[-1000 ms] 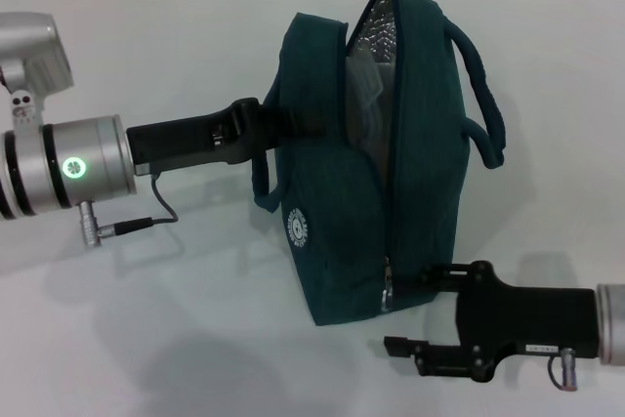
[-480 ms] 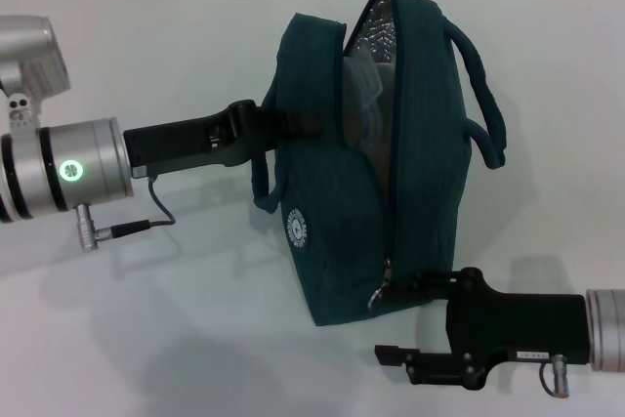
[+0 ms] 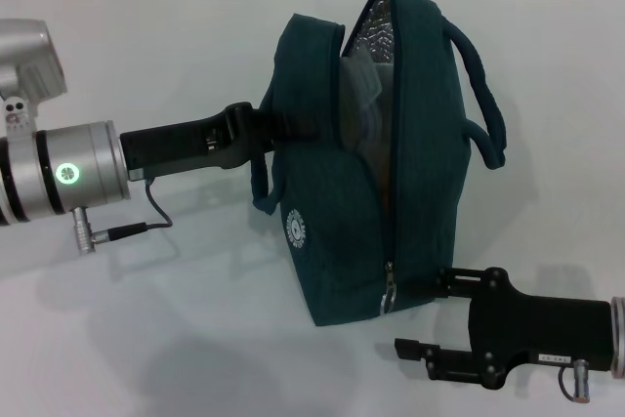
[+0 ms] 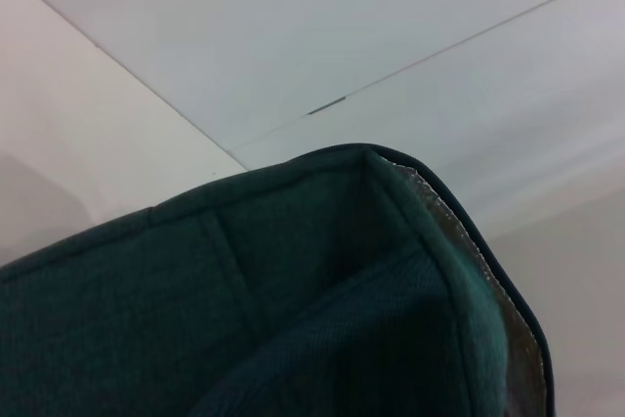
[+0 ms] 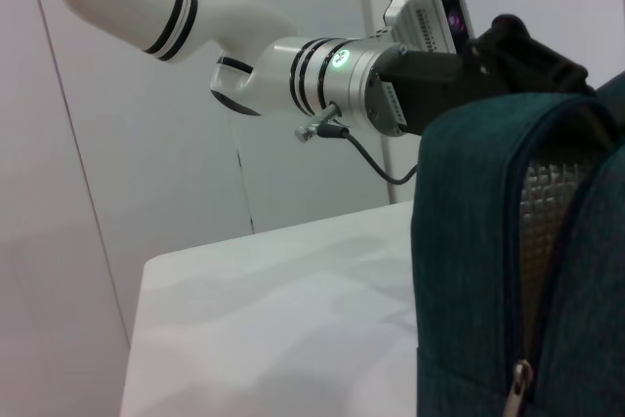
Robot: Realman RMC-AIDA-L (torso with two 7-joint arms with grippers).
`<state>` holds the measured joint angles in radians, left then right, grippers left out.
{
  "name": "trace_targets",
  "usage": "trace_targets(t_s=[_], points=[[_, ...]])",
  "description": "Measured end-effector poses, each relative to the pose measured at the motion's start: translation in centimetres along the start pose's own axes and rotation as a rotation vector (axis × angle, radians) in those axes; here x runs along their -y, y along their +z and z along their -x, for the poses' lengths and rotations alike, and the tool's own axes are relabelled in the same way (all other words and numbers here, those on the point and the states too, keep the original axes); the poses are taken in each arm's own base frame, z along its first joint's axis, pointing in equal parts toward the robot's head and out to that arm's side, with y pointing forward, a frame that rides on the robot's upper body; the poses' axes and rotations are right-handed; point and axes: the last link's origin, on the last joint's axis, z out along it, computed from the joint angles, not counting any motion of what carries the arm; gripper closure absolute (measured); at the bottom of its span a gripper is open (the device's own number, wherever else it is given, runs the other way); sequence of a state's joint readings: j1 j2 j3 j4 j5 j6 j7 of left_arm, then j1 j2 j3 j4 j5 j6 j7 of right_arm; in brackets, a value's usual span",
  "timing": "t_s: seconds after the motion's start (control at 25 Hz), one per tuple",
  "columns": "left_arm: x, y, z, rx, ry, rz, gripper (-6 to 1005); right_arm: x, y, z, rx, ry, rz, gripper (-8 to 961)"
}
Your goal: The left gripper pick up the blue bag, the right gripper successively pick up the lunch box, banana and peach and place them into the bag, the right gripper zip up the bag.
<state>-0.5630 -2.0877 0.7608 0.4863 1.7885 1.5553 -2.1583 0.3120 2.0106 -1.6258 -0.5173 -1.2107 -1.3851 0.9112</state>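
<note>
The blue bag (image 3: 400, 163) stands upright on the white table, its zipper open along the top and down the near side, showing silver lining (image 3: 376, 36). A clear plastic shape shows inside the opening; I cannot tell whether it is the lunch box. Banana and peach are out of view. My left gripper (image 3: 266, 126) is shut on the bag's left handle side; the right wrist view also shows that left gripper (image 5: 527, 54) on the bag (image 5: 479, 241). My right gripper (image 3: 427, 313) is open just right of the bag's lower corner, near the metal zipper pull (image 3: 389, 292) but apart from it.
The white table (image 3: 146, 339) runs to a pale wall behind. The bag's right handle (image 3: 483, 95) sticks out to the right. A cable (image 3: 146, 222) hangs under the left wrist. In the left wrist view, bag fabric (image 4: 244, 310) fills the lower part.
My right gripper has drawn back to the right, away from the zipper pull it was against. The pull now hangs straight down. The left gripper and bag have hardly moved.
</note>
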Motion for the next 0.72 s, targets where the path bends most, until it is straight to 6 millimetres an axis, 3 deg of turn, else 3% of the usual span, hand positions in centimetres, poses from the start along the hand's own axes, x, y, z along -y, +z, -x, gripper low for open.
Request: trace_targets(t_s=[0.44,0.72], points=[[-0.1,0.2,-0.1,0.002,0.004,0.002,960,0.4,1.5,0.8,0.009,-0.025,0.032,318],[0.0,0.0,0.0,-0.001,0.001,0.0,959,0.4,1.2,0.6,0.012,-0.012,0.014,319]])
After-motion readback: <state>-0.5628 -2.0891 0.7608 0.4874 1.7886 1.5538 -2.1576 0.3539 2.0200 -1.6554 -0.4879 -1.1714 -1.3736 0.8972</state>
